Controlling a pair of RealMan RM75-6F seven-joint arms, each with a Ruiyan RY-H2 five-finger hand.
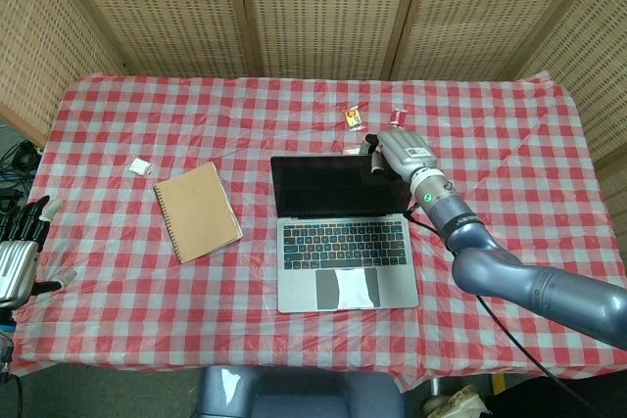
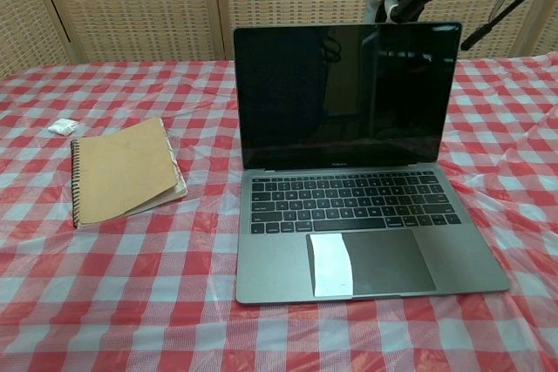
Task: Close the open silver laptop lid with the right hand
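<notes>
The silver laptop (image 1: 345,254) stands open at the middle of the table, its dark screen (image 2: 344,93) nearly upright and facing me. My right hand (image 1: 392,151) is behind the lid's top right corner, its fingers (image 2: 394,2) bent down against the top edge. It holds nothing. In the chest view those fingers and the wrist show above the lid. My left hand (image 1: 20,252) hangs at the table's near left edge, fingers spread and empty, far from the laptop.
A brown spiral notebook (image 1: 196,210) lies left of the laptop, with a small white item (image 1: 140,166) beyond it. Two small packets (image 1: 354,119) (image 1: 398,115) lie behind the lid near my right hand. A white reflection shows on the trackpad.
</notes>
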